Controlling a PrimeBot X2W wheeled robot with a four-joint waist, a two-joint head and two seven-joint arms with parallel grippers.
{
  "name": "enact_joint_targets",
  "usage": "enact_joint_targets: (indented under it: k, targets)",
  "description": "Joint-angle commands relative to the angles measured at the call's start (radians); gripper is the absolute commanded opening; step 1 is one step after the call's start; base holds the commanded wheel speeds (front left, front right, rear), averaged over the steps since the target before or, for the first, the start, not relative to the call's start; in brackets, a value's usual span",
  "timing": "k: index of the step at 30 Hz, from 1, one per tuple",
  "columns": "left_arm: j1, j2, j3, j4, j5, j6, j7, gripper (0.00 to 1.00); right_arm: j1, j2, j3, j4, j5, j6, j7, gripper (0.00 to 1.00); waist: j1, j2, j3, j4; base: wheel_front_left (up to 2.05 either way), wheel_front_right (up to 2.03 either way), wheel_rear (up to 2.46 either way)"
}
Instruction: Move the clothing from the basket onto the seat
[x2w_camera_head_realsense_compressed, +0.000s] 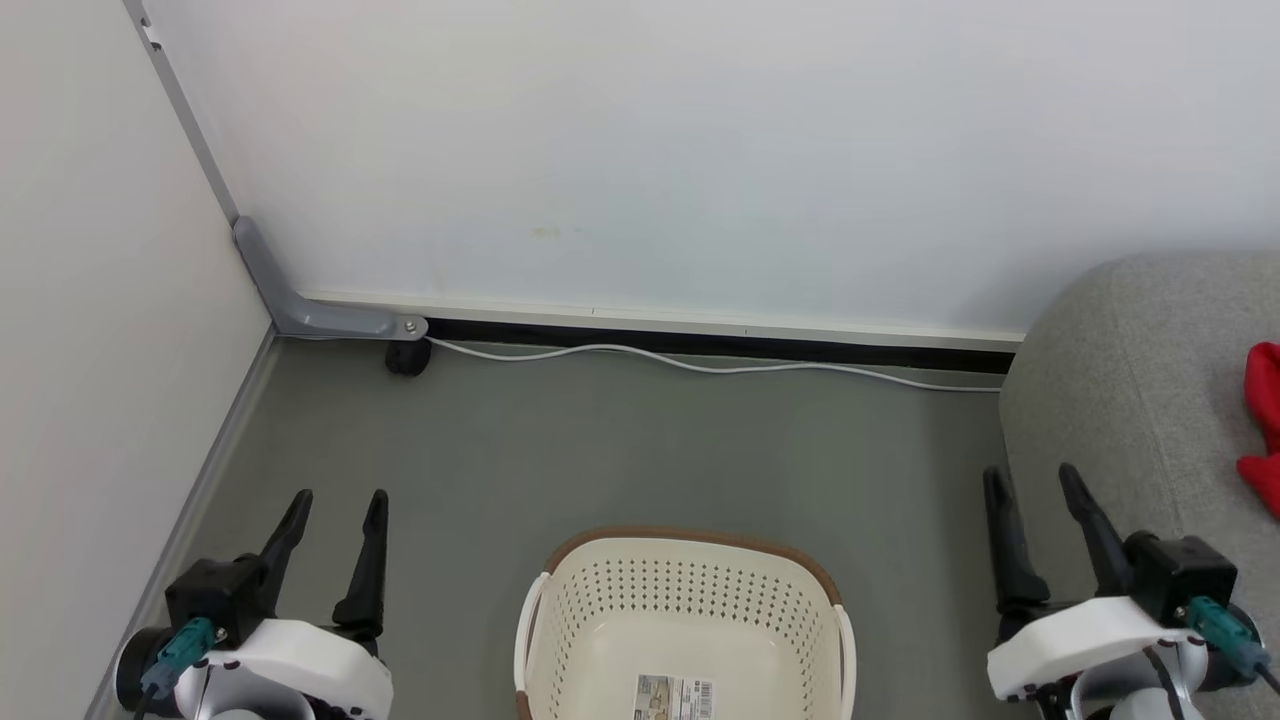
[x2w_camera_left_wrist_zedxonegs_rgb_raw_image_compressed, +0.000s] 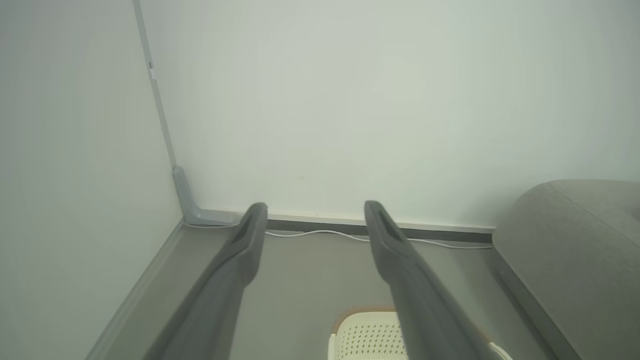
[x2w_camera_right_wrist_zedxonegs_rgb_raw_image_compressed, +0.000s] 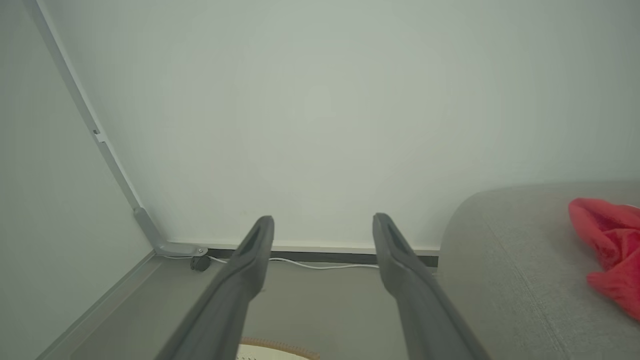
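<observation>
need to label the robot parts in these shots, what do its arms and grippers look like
The left gripper and right gripper match: each has two long, dark, tapering fingers on a black block. Behind that sits a rounded white wrist shell with a teal connector plugged in at the side. In the wrist views the fingers look matte dark grey, grooved along the inner face.
</observation>
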Motion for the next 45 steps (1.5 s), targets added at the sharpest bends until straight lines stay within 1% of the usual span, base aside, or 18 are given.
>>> enact_joint_targets:
  k: [1,8,15,22,29,43,44,45]
  targets:
    - [-0.026,0.023,0.042,-0.019,-0.007,0.007,-0.006,1.00,-0.010,-0.006,0.026,-0.031,-0.009,0.003,-0.007,1.00,0.0000,-0.0001,-0.002,-0.002,0.00,0.00,0.00]
    - [0.006,0.018,0.079,-0.014,-0.007,0.013,-0.006,1.00,0.049,-0.006,0.059,-0.054,-0.006,0.003,-0.007,1.00,0.0000,-0.0001,-0.017,-0.025,0.00,0.00,0.00]
    - [0.025,0.015,0.099,-0.016,-0.001,0.015,-0.006,1.00,0.073,-0.006,0.059,-0.069,-0.010,0.003,-0.007,1.00,0.0000,-0.0001,-0.024,-0.054,0.00,0.00,0.00]
    - [0.036,0.015,0.107,-0.013,-0.011,0.003,-0.006,1.00,0.080,-0.006,0.053,-0.076,-0.013,0.003,-0.007,1.00,0.0000,-0.0001,-0.032,-0.072,0.00,0.00,0.00]
    - [0.039,0.014,0.106,-0.014,-0.008,0.006,-0.006,1.00,0.090,-0.006,0.039,-0.081,-0.014,0.003,-0.007,1.00,0.0000,-0.0001,-0.031,-0.078,0.00,0.00,0.00]
    - [0.023,0.017,0.085,-0.012,-0.012,-0.006,0.004,1.00,0.082,-0.006,0.048,-0.064,-0.005,0.003,-0.007,1.00,0.0000,-0.0001,-0.020,-0.074,0.00,0.00,0.00]
    - [0.072,-0.006,0.047,0.007,-0.002,-0.008,0.009,0.00,0.107,0.002,0.024,-0.046,-0.005,0.000,0.000,0.00,0.0000,-0.0001,-0.020,-0.075,0.00,0.00,0.00]
    - [0.073,-0.008,0.045,0.013,-0.001,-0.010,0.009,0.00,0.107,0.004,0.024,-0.039,-0.005,0.000,0.000,0.00,0.0000,-0.0001,-0.020,-0.075,0.00,0.00,0.00]
